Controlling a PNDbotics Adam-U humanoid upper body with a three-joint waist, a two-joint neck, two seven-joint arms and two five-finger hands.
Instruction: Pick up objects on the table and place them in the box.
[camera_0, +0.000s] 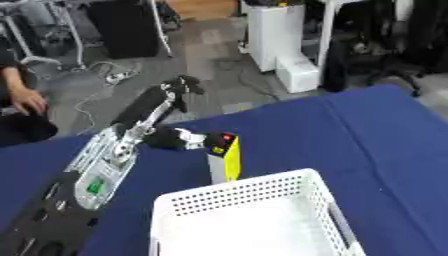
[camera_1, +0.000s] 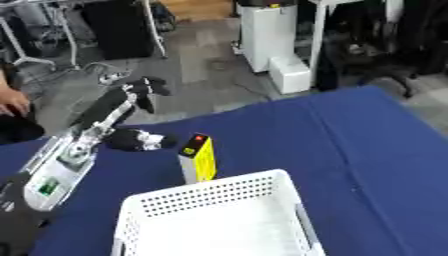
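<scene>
Fingers (camera_0: 194, 137) of the left hand (camera_0: 175, 138) open beside the upright yellow box (camera_0: 224, 159), behind the white basket (camera_0: 254, 192).

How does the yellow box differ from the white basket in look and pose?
The yellow box is solid, narrow and stands upright; the white basket is perforated, wide and low with an open top. The box is yellow with a grey side and a red spot on top; the basket is all white. The left hand is at the box, not the basket. Both sit on the blue table.
</scene>
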